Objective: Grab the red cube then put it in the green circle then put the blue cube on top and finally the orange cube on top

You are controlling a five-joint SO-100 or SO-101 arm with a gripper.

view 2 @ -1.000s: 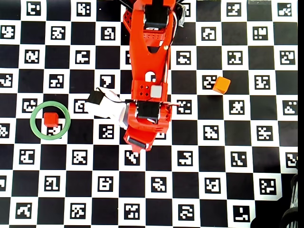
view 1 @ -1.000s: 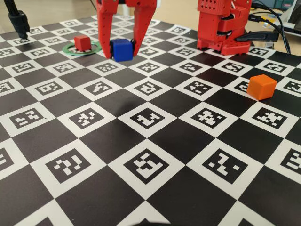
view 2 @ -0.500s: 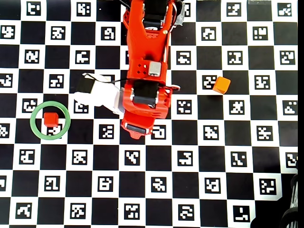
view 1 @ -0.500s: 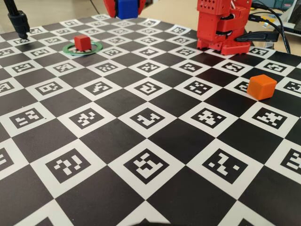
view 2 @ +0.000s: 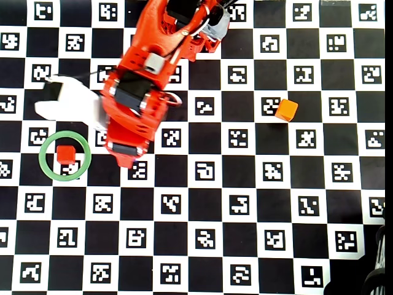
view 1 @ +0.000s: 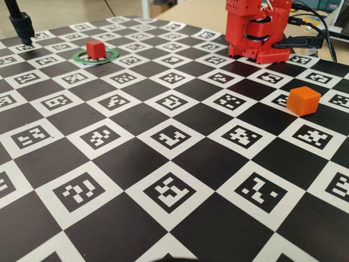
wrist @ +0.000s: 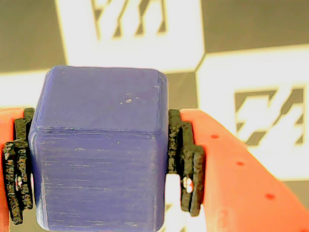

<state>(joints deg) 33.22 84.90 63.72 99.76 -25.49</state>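
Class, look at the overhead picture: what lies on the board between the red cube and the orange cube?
In the overhead view, only the robot arm hangs over that stretch between the red cube and the orange cube; the board there is otherwise bare.

1. The checkered marker board (view 1: 180,164) is viewed low and obliquely from its near edge in the fixed view, facing the arm base (view 1: 256,33).
2. The board is seen straight down in the overhead view.
3. The red cube (view 1: 95,48) inside the green circle (view 2: 43,161) appears in both.
4. The wrist view sits very close to the blue cube (wrist: 96,150).
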